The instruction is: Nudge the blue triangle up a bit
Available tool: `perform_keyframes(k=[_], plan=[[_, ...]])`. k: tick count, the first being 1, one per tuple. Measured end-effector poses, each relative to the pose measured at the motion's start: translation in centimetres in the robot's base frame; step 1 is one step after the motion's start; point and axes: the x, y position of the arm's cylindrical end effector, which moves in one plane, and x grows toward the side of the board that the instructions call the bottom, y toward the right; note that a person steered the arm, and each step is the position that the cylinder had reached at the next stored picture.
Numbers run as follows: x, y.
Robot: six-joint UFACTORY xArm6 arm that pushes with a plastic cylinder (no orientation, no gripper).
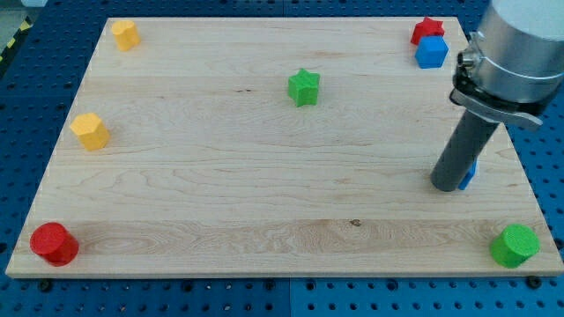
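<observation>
No claw is seen, only a dark rod, so no open or closed state can be told. My tip is set on the wooden tabletop at the view's right. The blue plastic triangle is mostly hidden behind the rod, touching it. A green plastic cylinder is seen near, lower right.

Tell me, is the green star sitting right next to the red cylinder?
No, the green star sits near the board's top middle, far from the red cylinder at the bottom-left corner.
</observation>
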Motion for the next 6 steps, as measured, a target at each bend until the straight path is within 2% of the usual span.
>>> perform_keyframes(k=[3,4,6], plan=[[0.2,4.0],[1.6,4.1],[0.5,4.2]])
